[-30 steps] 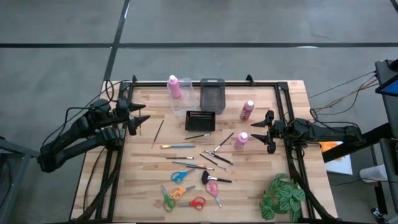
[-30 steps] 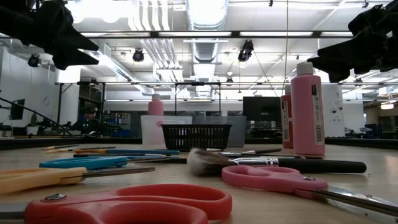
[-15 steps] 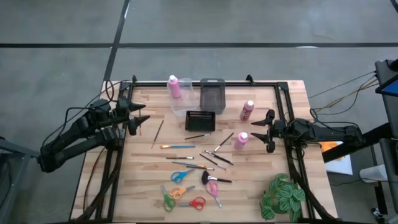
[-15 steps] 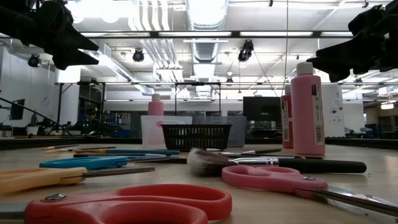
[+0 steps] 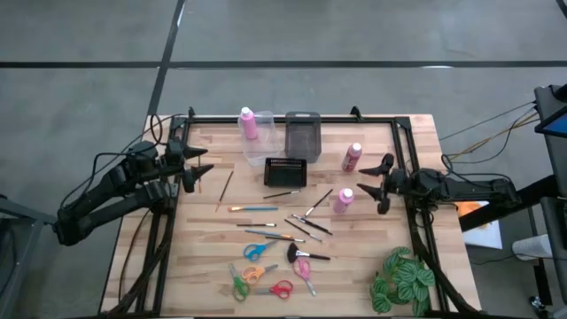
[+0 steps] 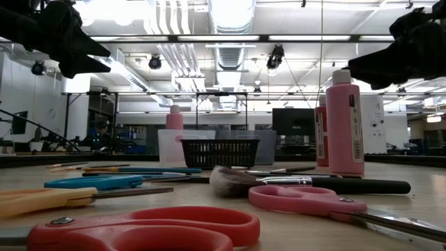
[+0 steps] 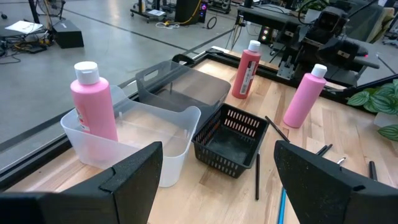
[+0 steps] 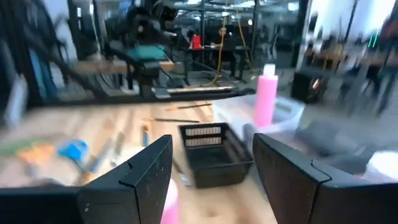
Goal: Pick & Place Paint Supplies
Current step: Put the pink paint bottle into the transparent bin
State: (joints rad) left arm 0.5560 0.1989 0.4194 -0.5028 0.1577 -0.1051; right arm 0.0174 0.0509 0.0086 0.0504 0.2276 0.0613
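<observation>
Three pink bottles with white caps stand upright. One (image 5: pixel 248 124) is in the clear bin (image 5: pixel 258 152); two (image 5: pixel 353 157) (image 5: pixel 343 200) stand on the wood at the right. Thin paintbrushes (image 5: pixel 254 208) (image 5: pixel 310 221) and a fluffy black brush (image 5: pixel 306 255) lie flat mid-table. Several scissors (image 5: pixel 259 251) (image 5: pixel 280 288) lie near the front edge. My left gripper (image 5: pixel 200 171) hovers open over the table's left edge. My right gripper (image 5: pixel 365 184) hovers open at the right, just beside the nearer pink bottle, and touches nothing.
A black mesh basket (image 5: pixel 285 172) sits in front of the clear bin, and a dark bin (image 5: pixel 302 133) stands behind it at the far edge. A green leafy plant (image 5: pixel 403 279) sits at the near right corner. A black rail frames the table (image 5: pixel 292 118).
My right gripper has turned a little in place beside the pink bottle, its fingers still apart. Nothing on the table has moved.
</observation>
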